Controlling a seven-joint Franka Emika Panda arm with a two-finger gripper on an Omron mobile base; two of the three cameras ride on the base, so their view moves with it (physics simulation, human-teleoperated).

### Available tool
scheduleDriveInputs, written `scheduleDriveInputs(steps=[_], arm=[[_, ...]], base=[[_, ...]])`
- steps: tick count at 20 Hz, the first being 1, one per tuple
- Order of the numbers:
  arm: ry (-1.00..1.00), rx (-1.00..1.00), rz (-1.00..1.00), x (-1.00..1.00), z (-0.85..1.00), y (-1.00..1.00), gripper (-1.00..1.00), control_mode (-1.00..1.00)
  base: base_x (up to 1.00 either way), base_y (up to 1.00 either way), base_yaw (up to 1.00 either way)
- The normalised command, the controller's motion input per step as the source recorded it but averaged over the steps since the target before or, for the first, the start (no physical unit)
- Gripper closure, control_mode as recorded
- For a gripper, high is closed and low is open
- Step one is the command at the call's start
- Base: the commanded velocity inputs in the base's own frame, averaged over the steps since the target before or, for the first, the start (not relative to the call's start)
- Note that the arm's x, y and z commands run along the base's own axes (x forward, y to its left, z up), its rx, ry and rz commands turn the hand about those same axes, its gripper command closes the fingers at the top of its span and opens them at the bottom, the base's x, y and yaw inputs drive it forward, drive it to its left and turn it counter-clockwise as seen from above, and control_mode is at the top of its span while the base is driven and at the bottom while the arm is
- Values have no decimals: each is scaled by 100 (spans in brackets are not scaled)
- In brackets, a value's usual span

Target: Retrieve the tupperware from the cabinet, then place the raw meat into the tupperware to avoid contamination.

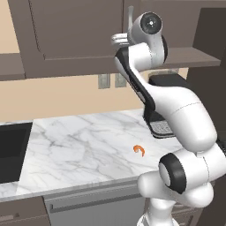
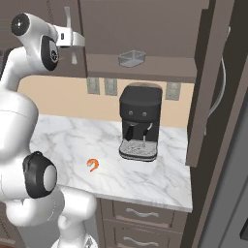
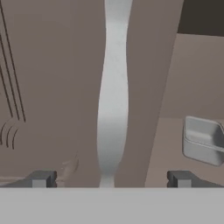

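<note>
The dark brown cabinet [image 1: 66, 35] [image 2: 140, 29] hangs above the counter, and its right side stands open over a brown shelf. On that shelf lies the small grey tupperware [image 2: 131, 58] [image 3: 203, 141]. My gripper [image 3: 111, 178] [image 1: 118, 39] [image 2: 72, 37] is raised to the closed door's silver bar handle [image 3: 113, 87] [image 1: 131, 17]. It is open wide, with the handle between its spread fingertips [image 3: 41, 178] and not pinched. The orange raw meat [image 1: 139, 150] [image 2: 93, 165] lies on the marble counter below.
A black coffee machine [image 2: 140, 123] [image 1: 161, 106] stands on the counter under the open shelf. A dark sink [image 1: 11, 150] is set into the counter's left end. The opened cabinet door [image 2: 208, 97] juts out at the right. Drawers [image 2: 140, 213] run under the counter.
</note>
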Motion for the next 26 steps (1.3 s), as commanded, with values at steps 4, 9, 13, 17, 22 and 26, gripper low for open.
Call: scheduleDriveInputs(steps=[4, 9, 13, 17, 22, 26], arm=[[0, 0, 0, 30, 0, 0, -100, -100], [0, 0, 0, 32, 0, -1, -100, -100], [0, 0, 0, 33, -1, -5, -100, -100], [0, 0, 0, 29, -2, -3, -100, -100], [0, 0, 0, 18, -3, 0, -100, -100], [0, 0, -1, 18, -4, 1, 100, -100]], base=[[0, 0, 0], [0, 0, 0], [0, 0, 0], [0, 0, 0], [0, 0, 0], [0, 0, 0]])
